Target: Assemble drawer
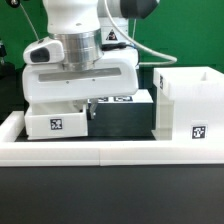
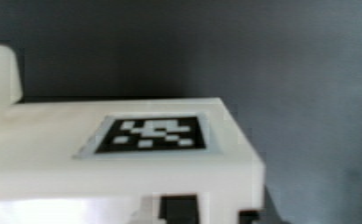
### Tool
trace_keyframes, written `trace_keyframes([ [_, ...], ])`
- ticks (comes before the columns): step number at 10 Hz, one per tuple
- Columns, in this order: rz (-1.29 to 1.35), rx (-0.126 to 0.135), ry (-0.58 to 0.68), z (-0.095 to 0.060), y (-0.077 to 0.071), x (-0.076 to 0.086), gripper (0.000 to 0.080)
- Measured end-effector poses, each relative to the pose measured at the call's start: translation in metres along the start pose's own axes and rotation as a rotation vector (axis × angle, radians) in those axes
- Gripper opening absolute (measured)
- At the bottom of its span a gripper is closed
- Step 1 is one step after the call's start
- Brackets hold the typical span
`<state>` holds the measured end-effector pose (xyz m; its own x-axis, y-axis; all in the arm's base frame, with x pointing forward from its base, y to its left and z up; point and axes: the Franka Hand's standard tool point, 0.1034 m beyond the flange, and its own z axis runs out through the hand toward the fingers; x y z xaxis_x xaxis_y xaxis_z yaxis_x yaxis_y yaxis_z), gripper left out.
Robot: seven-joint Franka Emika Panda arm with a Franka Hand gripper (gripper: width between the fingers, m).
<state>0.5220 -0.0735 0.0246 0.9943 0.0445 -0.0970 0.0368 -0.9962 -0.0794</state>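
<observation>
A small white drawer tray (image 1: 55, 122) with a square tag on its front stands at the exterior view's left, under the arm. My gripper (image 1: 90, 103) is down at that tray's right-hand wall. In the wrist view the tagged tray face (image 2: 155, 135) takes up the lower left. My gripper (image 2: 219, 212) shows two dark fingertips (image 2: 183, 208) close together with the tray's white edge between them, so it looks shut on that wall. The tall white shell (image 1: 190, 100), open at the top and tagged on its front, stands at the exterior view's right, apart from the tray.
A low white wall (image 1: 100, 152) runs along the table's front edge. Another white tagged piece (image 1: 132, 98) lies behind, between arm and shell, partly hidden by the arm. Black table (image 1: 120, 120) shows between tray and shell.
</observation>
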Motion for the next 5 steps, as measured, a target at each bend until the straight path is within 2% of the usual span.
trace_keyframes([
  [2, -0.019, 0.028, -0.035, -0.0126, -0.0105, 0.0055, 0.0041],
  [5, -0.041, 0.026, -0.033, -0.0105, -0.0091, 0.0054, 0.0041],
])
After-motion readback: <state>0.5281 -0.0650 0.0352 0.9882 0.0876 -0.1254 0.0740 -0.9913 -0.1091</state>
